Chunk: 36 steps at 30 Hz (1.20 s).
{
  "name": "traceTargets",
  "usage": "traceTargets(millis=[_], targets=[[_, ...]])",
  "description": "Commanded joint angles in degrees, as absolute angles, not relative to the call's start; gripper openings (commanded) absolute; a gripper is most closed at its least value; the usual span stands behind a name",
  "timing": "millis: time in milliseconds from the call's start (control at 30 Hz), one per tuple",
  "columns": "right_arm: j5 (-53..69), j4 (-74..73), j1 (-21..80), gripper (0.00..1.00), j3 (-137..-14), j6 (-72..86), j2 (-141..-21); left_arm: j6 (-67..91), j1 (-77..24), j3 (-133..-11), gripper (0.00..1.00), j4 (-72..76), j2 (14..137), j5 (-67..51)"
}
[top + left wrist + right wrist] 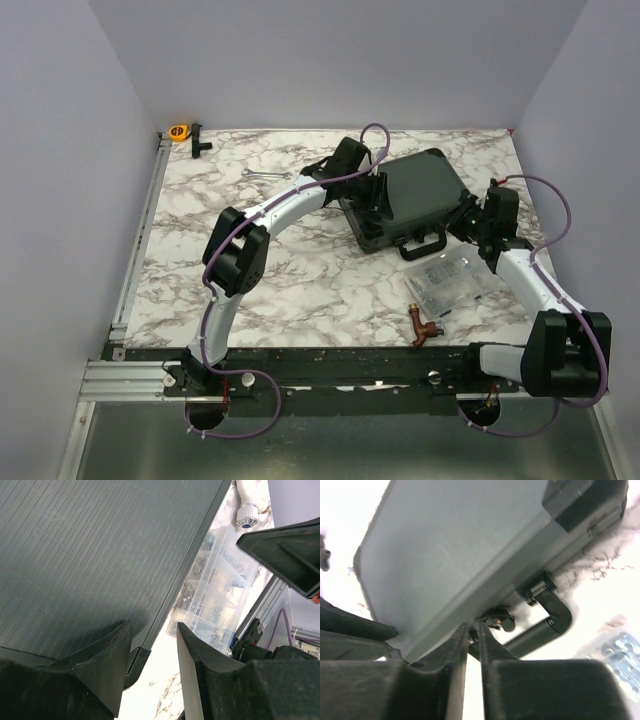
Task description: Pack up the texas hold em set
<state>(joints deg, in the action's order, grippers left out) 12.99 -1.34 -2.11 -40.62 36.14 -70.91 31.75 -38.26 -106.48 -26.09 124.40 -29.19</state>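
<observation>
The texas hold em set's black briefcase (420, 190) lies closed on the marble table, its handle (425, 244) facing the near edge. My left gripper (375, 195) is at the case's left side. In the left wrist view it (154, 625) is open, one finger over the ribbed lid (90, 555) and bare table showing in the gap. My right gripper (480, 225) is at the case's front right. In the right wrist view it (473, 626) is nearly closed, its fingertips empty near a small dark latch (497, 619) beside the handle (555, 615).
A clear compartment box (450, 280) of small hardware lies just in front of the case, also seen from the left wrist (220, 590). A brown pipe fitting (420, 325) sits near the front edge. A yellow tape measure (179, 131) and a metal wrench (262, 174) lie at the back left.
</observation>
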Motion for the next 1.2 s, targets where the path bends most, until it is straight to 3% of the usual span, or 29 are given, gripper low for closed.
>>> traceTargets(millis=[0,133,700,1167], targets=[[11.90,-12.50,-2.09,0.11,-41.33,33.06,-73.10,30.06,-38.76,-103.97,0.43,-37.71,128.85,-26.05],[12.53,-11.63,-2.10,0.01,-40.26,33.75,-73.44,30.23,-38.77,-103.71,0.43,-37.46,128.85,-26.28],[9.56,-5.81,4.10,0.01,-41.10,30.77,-85.69,30.43,-38.85,-103.45,0.42,-36.99,128.51,-26.68],[3.30,-5.11,5.01,0.01,-41.76,30.06,-87.89,30.49,-38.85,-103.71,0.42,-37.08,128.57,-26.96]])
